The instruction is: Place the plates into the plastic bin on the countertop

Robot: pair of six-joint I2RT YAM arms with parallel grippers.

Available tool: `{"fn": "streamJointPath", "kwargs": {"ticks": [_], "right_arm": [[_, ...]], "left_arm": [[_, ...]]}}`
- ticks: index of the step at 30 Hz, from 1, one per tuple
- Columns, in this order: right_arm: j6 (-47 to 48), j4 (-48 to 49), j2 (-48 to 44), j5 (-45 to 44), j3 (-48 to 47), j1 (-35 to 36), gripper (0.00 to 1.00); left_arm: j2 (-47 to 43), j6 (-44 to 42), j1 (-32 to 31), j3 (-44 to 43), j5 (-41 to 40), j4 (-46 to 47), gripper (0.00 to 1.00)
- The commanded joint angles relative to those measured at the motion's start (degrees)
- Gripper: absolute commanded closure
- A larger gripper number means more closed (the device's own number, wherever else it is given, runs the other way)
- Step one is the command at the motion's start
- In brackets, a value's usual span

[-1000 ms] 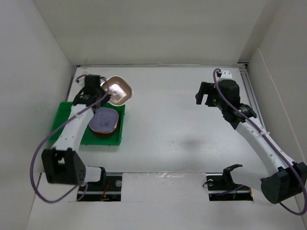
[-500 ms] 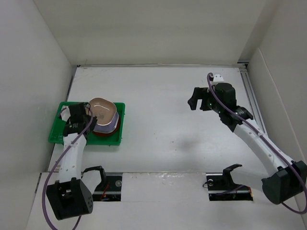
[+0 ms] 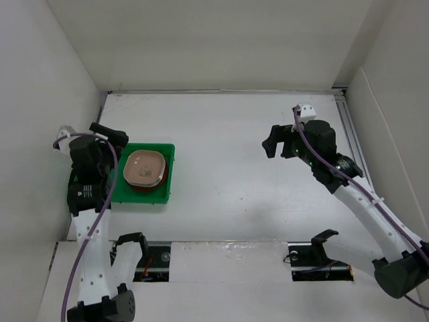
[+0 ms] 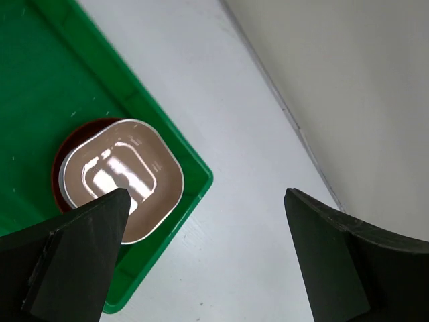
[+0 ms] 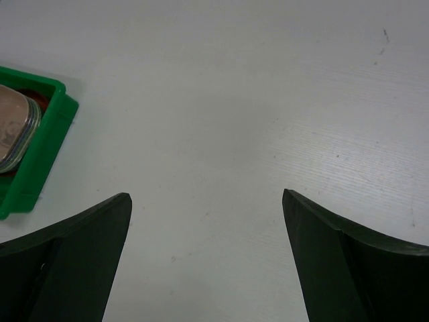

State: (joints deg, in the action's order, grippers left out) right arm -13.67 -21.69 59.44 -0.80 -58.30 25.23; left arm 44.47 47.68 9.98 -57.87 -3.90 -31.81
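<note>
The green plastic bin [image 3: 137, 196] lies at the left of the white countertop [image 3: 228, 161]. In it sits a stack of plates [image 3: 145, 168]: a tan-pink rounded-square one [image 4: 124, 178] on top, a red-brown round rim [image 4: 86, 125] showing beneath. My left gripper [image 3: 112, 139] hovers over the bin's left part, above and beside the stack, open and empty [image 4: 206, 201]. My right gripper [image 3: 276, 141] hangs open over bare countertop on the right, nothing between its fingers [image 5: 206, 198]. In the right wrist view the bin's corner [image 5: 47, 134] and the plate stack's edge [image 5: 13, 127] show at far left.
White walls close in the countertop on the left [image 3: 47, 100], back [image 3: 214, 40] and right [image 3: 402, 100]. A metal rail [image 3: 348, 127] runs along the right edge. Two black holders [image 3: 322, 241] stand at the near edge by the arm bases.
The left gripper has opened and let go of the tan-pink plate, which now rests on the stack in the bin; that arm has drawn back leftward. The right arm barely moved.
</note>
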Motion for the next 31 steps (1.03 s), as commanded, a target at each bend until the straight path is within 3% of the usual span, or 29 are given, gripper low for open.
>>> {"fn": "streamJointPath", "kwargs": {"ticks": [1,4,7,17,31], "right_arm": [[1.63,-3.95,-5.38,-5.69,-5.67,4.02,0.0],[1.63,-11.51,-9.93,-14.21,-9.71,10.78,0.0],[1.11,-18.81,-14.86,-19.58,-13.49,16.33,0.0],[3.39,-31.22,-27.7,-18.28,-18.59,17.66,0.0],[5.06,-34.56,-35.09,-18.89,-19.74,17.66,0.0]], "left_arm": [[-1.22,-10.48,0.13,-5.32,2.29,-3.34,0.0],[-4.73,-17.85,0.13,-7.17,8.0,-3.34,0.0],[-9.64,-20.6,0.13,-9.36,8.03,-3.95,0.0],[-34.16,-17.98,0.13,-4.98,5.4,-3.61,0.0],[-38.76,-14.19,-1.54,1.97,1.26,-7.74,0.0]]}}
